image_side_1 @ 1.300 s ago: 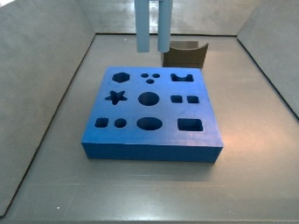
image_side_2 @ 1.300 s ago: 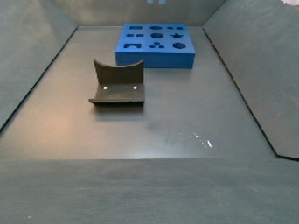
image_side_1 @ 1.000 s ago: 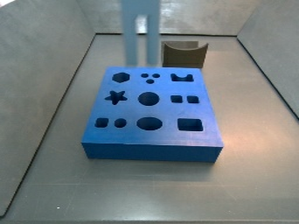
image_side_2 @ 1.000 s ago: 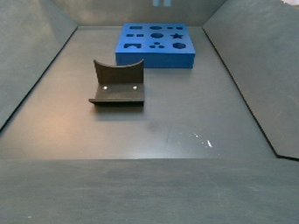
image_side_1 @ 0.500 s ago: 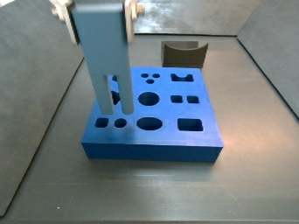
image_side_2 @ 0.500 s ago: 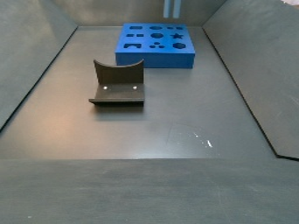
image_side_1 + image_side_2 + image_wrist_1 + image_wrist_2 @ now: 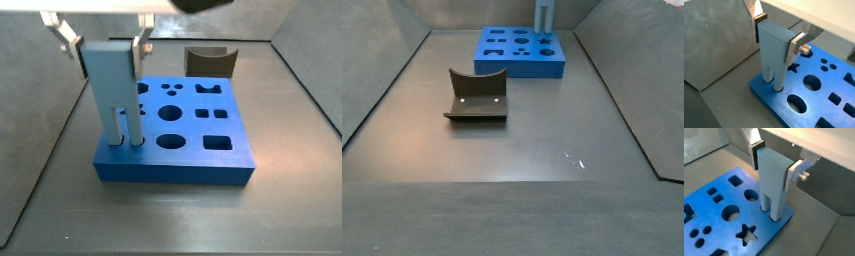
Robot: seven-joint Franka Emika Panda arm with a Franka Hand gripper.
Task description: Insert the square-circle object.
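Pale blue-grey, two-legged square-circle object [image 7: 774, 55] pinched across its narrow side edges near the top by the gripper [image 7: 777, 32], legs meeting the blue holed foam board [image 7: 817, 92] near its corner; probably rigid, light, smooth, so best gripped high and square

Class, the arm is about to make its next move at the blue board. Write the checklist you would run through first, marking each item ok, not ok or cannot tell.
1. Gripper shut on the pale two-pronged piece, fingers clamping its upper end: ok.
2. Piece upright over the blue board in a side view: ok.
3. Prong tips down at the board's surface, beside the star hole: ok.
4. Prongs actually inside matching holes: cannot tell, the piece hides them.
5. Board lying flat on the floor: ok.
6. Fixture standing apart from board and gripper: ok.
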